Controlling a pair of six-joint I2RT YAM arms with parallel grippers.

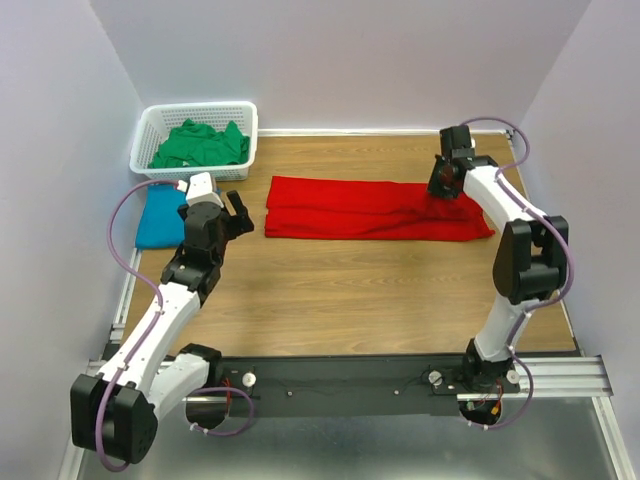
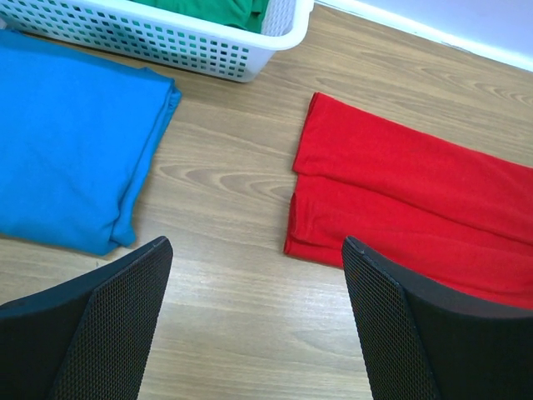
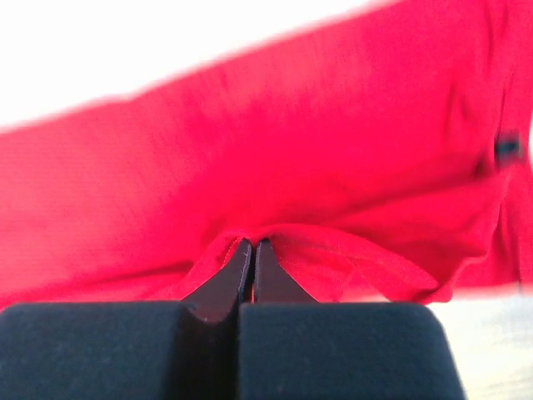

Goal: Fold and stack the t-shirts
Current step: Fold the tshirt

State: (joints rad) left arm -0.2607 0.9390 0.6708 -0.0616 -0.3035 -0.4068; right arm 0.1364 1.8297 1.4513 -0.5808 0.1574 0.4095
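Note:
The red t-shirt [image 1: 370,208] lies folded into a long band across the far middle of the table; its left end shows in the left wrist view [image 2: 416,196]. My right gripper [image 1: 443,183] is shut on the shirt's right end, pinching a hem fold [image 3: 254,242]. The teal blue t-shirt [image 1: 160,215] lies folded at the far left and shows in the left wrist view [image 2: 71,146]. The green t-shirt [image 1: 200,143] is crumpled in the white basket [image 1: 148,125]. My left gripper [image 1: 238,212] is open and empty, over bare wood between the blue and red shirts [image 2: 254,275].
The white lattice basket [image 2: 191,37] stands at the far left corner against the wall. Grey walls close in the table on three sides. The black rail [image 1: 340,380] with both arm bases runs along the near edge.

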